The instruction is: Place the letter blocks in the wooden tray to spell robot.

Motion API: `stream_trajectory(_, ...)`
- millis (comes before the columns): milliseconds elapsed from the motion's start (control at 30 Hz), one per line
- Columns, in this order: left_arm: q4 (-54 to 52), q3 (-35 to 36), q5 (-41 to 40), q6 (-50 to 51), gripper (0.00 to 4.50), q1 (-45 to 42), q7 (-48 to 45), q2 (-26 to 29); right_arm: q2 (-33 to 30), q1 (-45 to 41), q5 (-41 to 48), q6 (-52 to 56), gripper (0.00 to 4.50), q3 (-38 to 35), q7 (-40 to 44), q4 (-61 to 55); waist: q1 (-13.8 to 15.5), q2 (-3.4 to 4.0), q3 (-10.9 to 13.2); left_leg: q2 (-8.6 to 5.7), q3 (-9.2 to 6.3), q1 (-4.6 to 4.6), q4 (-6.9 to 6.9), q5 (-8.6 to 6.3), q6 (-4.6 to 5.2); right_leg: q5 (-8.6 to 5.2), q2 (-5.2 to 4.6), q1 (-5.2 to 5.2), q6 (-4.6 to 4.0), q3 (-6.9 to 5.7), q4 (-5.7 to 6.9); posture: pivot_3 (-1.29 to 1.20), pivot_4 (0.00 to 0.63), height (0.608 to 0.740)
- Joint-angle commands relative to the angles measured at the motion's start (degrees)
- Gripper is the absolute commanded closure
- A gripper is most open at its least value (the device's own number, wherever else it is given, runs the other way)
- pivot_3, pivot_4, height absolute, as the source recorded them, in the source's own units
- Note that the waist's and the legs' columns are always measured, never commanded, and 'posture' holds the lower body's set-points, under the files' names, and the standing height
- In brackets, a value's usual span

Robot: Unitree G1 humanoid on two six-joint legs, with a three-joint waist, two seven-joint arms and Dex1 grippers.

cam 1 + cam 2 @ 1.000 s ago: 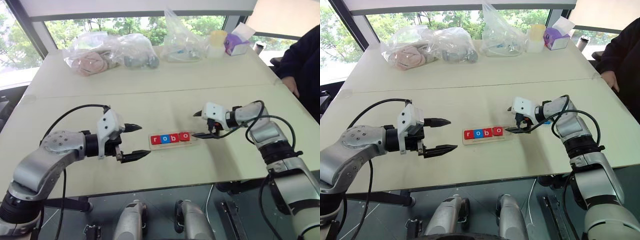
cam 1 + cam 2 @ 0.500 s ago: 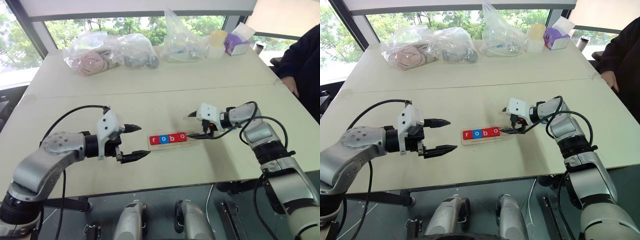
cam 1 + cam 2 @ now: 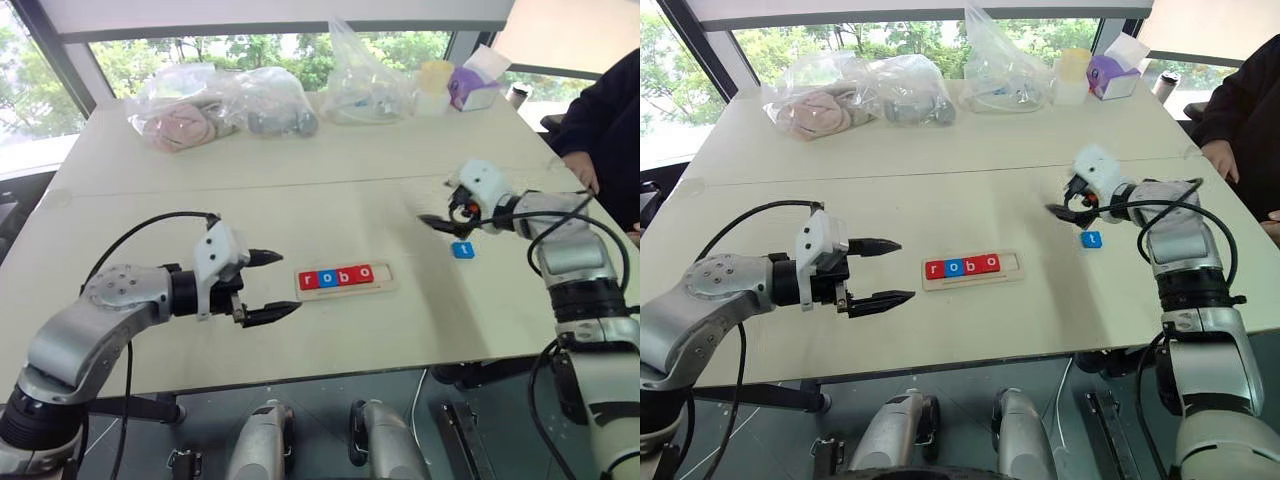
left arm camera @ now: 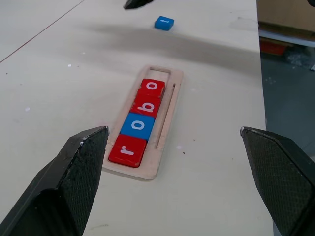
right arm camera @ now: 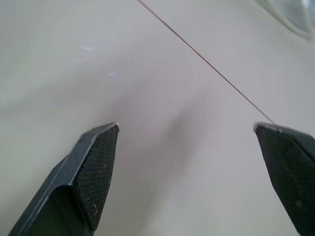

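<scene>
Our left gripper (image 3: 272, 285), two black fingers on a white and grey wrist, sits at centre left of the head view with its fingers spread wide and nothing between them, pointing at the long narrow light-wood tray (image 3: 345, 279) just beside it. Our right gripper (image 3: 441, 207), at the right of that frame, hangs above the pale table (image 3: 330, 205) with its fingers equally spread and empty.

We see four small flat square tiles lying in the tray's slot: a red r (image 4: 128, 150), a blue o (image 4: 138, 125), a red b (image 4: 146, 105) and a red o (image 4: 151, 87), touching in a row, with the slot's last place, the end nearest the right gripper, bare. A fifth tile, the blue t (image 3: 462, 250), lies flat on the table at the right, apart from the tray and just below the right gripper.

Clear plastic bags (image 3: 222, 105) line the far edge at the top of the frame.
</scene>
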Motion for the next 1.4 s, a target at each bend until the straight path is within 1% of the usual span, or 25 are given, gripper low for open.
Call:
stream_trajectory(33, -0.5, 0.4, -0.2, -1.1, 0.0, -0.8, -0.3, -0.1, 2.8, 2.4, 1.8, 16.1, 0.05, -5.9, -8.5, -10.1, 0.0, 0.0, 0.0, 0.0, 0.01, 0.0, 0.0, 0.0, 0.0, 0.0, -0.01, -0.02, 0.0, 0.01, 0.01, 0.0, 0.15, 0.725)
stream_trajectory(167, 0.4, -0.1, 0.2, -1.6, 0.0, -1.6, -1.3, -0.1, 8.3, 6.0, 2.4, 28.8, 0.05, -10.8, -17.3, -19.0, 0.0, 0.03, 0.0, 0.0, 0.01, 0.0, 0.01, 0.01, -0.02, 0.03, 0.0, -0.03, -0.05, 0.0, 0.02, 0.0, 0.15, 0.725)
stream_trajectory(300, 1.1, -0.6, 0.5, -1.9, 0.0, -2.3, -2.0, -0.1, 11.7, 7.7, 2.8, 34.9, 0.05, -13.4, -22.9, -22.1, -0.1, 0.04, 0.0, 0.02, 0.0, 0.0, 0.01, 0.01, -0.02, 0.03, 0.03, -0.04, -0.05, 0.0, 0.03, 0.0, 0.15, 0.725)
stream_trajectory(433, 1.5, -1.0, 0.6, -2.2, 0.0, -2.7, -2.5, 0.1, 13.9, 7.4, 4.5, 37.7, 0.05, -16.1, -26.0, -20.9, -0.1, 0.04, 0.0, 0.01, 0.01, -0.01, 0.0, 0.01, -0.01, 0.03, 0.02, -0.04, -0.05, 0.0, 0.01, 0.0, 0.15, 0.725)
stream_trajectory(833, 1.2, -0.8, 0.7, -2.1, 0.0, -2.6, -2.2, 0.1, 16.5, 9.1, 8.3, 38.4, 0.05, -15.5, -29.4, -18.2, -0.3, 0.03, 0.0, 0.02, -0.02, 0.0, 0.0, 0.01, -0.01, 0.02, 0.05, -0.02, -0.05, 0.0, 0.0, 0.0, 0.15, 0.725)
stream_trajectory(867, 1.2, -0.8, 0.8, -2.1, 0.0, -2.5, -2.2, 0.1, 16.6, 9.2, 8.6, 38.5, 0.28, -15.5, -29.6, -18.0, -0.3, 0.03, 0.0, 0.03, -0.02, 0.0, 0.0, 0.01, -0.01, 0.02, 0.06, -0.02, -0.05, 0.0, 0.0, 0.0, 0.15, 0.725)
stream_trajectory(933, 1.0, -0.8, 0.8, -2.0, 0.0, -2.4, -2.0, 0.1, 16.7, 9.4, 9.1, 38.8, 0.88, -15.5, -30.1, -17.8, -0.4, 0.03, 0.0, 0.04, -0.03, 0.0, 0.0, 0.01, -0.01, 0.01, 0.06, -0.02, -0.05, 0.0, 0.0, 0.0, 0.15, 0.725)
stream_trajectory(967, 1.0, -0.8, 0.7, -2.0, 0.0, -2.4, -2.0, 0.1, 16.7, 9.4, 9.4, 39.1, 1.31, -15.6, -30.3, -17.8, -0.4, 0.03, 0.0, 0.04, -0.03, 0.0, 0.0, 0.01, -0.01, 0.02, 0.06, -0.02, -0.05, 0.0, 0.0, 0.0, 0.15, 0.725)
stream_trajectory(1033, 1.0, -0.8, 0.7, -2.0, 0.0, -2.3, -1.8, 0.1, 16.7, 9.5, 9.9, 39.8, 2.48, -15.7, -30.7, -18.2, -0.4, 0.02, 0.0, 0.04, -0.03, 0.0, 0.0, 0.01, -0.01, 0.02, 0.07, -0.02, -0.05, 0.0, 0.0, 0.0, 0.15, 0.725)
stream_trajectory(1100, 1.0, -0.8, 0.6, -2.0, 0.0, -2.3, -1.8, 0.0, 16.7, 9.9, 10.5, 41.1, 3.34, -15.7, -30.9, -19.9, -0.4, 0.01, -0.1, 0.04, -0.03, 0.0, 0.0, 0.01, -0.01, 0.02, 0.06, -0.02, -0.05, 0.0, 0.0, 0.0, 0.15, 0.725)
stream_trajectory(1200, 1.0, -0.9, 0.7, -2.1, 0.0, -2.2, -1.6, -0.1, 16.8, 10.4, 11.5, 44.4, 3.34, -15.9, -31.4, -23.6, -0.3, 0.01, -0.1, 0.05, -0.04, 0.0, 0.0, 0.01, -0.01, 0.01, 0.07, -0.02, -0.06, 0.0, 0.0, 0.0, 0.15, 0.725)
stream_trajectory(1400, 1.1, -1.3, 0.7, -2.5, 0.0, -2.0, -1.6, -0.3, 20.2, 12.5, 14.6, 58.3, 3.34, -15.4, -32.0, -40.0, -0.3, 0.03, -0.1, 0.11, -0.04, -0.02, -0.04, 0.01, -0.01, 0.01, 0.1, -0.06, -0.06, 0.0, -0.02, 0.0, 0.15, 0.725)
